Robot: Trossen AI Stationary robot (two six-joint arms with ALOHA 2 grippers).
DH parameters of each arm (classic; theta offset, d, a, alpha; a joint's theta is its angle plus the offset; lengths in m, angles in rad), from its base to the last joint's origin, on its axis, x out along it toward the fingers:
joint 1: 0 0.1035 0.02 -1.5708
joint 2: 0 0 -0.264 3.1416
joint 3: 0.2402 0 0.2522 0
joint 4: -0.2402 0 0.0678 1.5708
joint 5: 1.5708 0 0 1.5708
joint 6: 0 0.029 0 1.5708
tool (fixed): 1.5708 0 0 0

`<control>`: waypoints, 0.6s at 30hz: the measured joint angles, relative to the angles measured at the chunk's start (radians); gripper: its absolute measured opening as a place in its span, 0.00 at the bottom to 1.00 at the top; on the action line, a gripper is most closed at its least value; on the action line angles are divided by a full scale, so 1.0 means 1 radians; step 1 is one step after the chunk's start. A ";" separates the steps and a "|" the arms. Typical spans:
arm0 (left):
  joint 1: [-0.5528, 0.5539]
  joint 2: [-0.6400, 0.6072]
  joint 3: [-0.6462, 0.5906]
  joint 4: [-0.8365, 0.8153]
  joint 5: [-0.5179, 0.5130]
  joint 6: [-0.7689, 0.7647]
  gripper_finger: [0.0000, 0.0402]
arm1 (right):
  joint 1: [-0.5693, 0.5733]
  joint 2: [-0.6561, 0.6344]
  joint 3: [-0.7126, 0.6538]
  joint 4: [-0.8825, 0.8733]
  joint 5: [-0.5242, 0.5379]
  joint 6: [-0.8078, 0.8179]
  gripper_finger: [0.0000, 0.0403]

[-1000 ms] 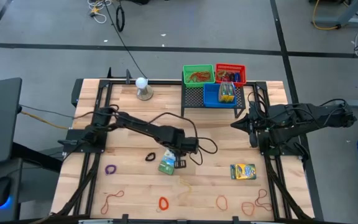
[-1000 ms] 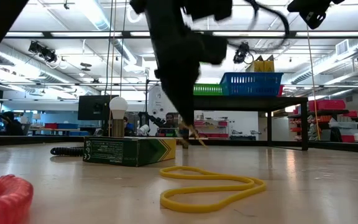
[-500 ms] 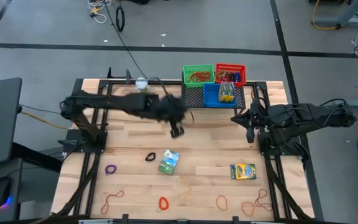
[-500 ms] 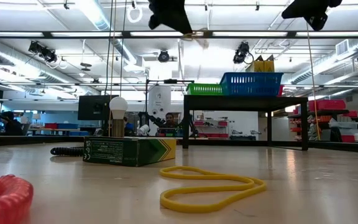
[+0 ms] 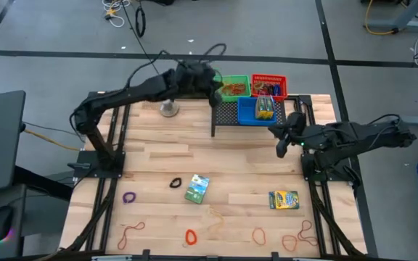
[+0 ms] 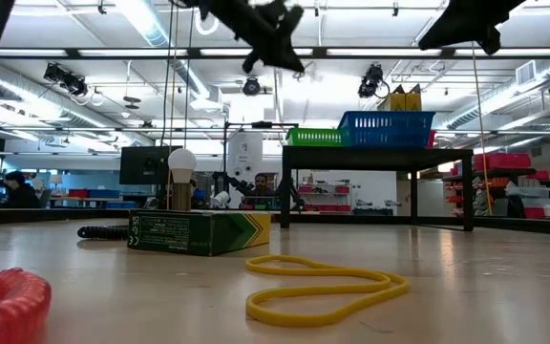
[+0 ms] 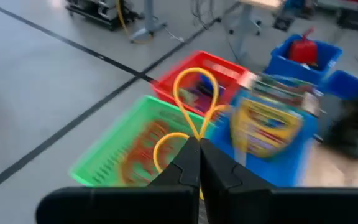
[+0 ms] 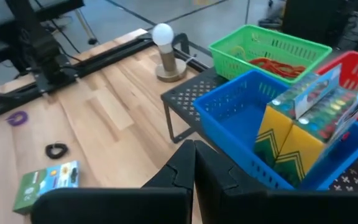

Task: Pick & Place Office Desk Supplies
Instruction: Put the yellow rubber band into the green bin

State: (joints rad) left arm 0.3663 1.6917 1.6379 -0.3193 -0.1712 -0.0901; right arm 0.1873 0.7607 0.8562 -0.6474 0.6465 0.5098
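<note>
The left gripper [image 5: 214,96] is now hanging beside the green bin [image 5: 232,86] at the rack [image 5: 227,114]; a second ago it was low over the green box [image 5: 197,188] at mid-table. Its jaws are pinching a yellow band [image 7: 194,106], which is looping up over the green bin in the left wrist view. The green box is lying where it was, beside a black loop [image 5: 175,183]. The right gripper [image 5: 281,147], jaws pressed together and holding nothing, is waiting near the rack, having edged slightly toward it. The yellow box [image 5: 284,199] is lying unmoved on the table.
</note>
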 joint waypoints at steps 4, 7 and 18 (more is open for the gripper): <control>0.073 0.053 0.001 0.039 0.034 0.036 0.01 | 0.000 0.045 0.000 0.001 0.012 0.042 0.02; 0.113 0.114 0.035 0.023 0.090 0.047 0.01 | 0.000 0.074 0.000 0.005 0.012 0.072 0.02; 0.138 0.345 0.308 -0.272 0.131 0.150 0.04 | -0.002 0.104 0.000 0.061 0.024 0.067 0.02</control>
State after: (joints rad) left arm 0.5041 2.0370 1.9454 -0.5912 -0.0402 0.0597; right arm 0.1856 0.8642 0.8562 -0.5865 0.6701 0.5768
